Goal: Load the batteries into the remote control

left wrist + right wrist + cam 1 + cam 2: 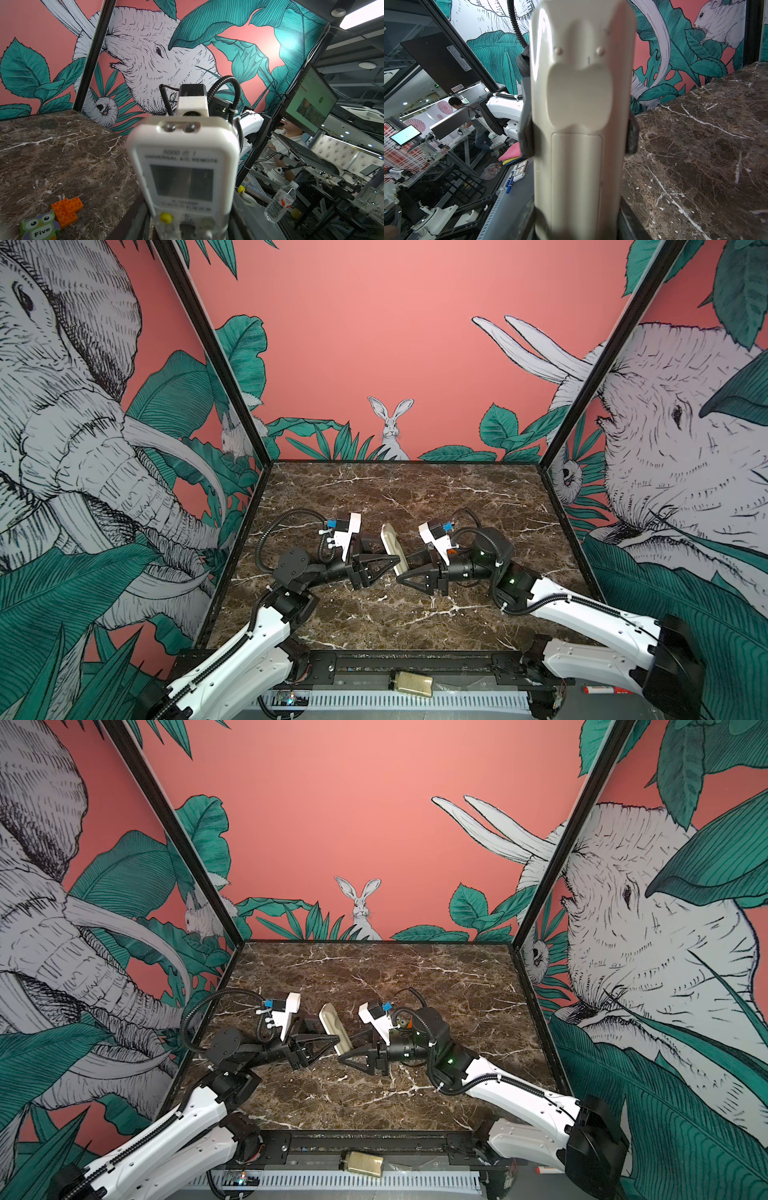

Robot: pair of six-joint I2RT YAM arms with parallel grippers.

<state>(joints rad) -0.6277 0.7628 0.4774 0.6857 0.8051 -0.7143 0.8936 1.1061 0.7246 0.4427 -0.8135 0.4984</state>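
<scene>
The left gripper pinches the long edges of the remote control, which hangs tilted in the air between it and the right gripper, itself clamped on the lower end from the opposite side. With two grips on one slim body, any mismatch between the arms could twist it loose onto the marble table below, and the right pads beside the shut battery cover might block its removal. I count two grippers, one remote, one cover, and no batteries in view.
</scene>
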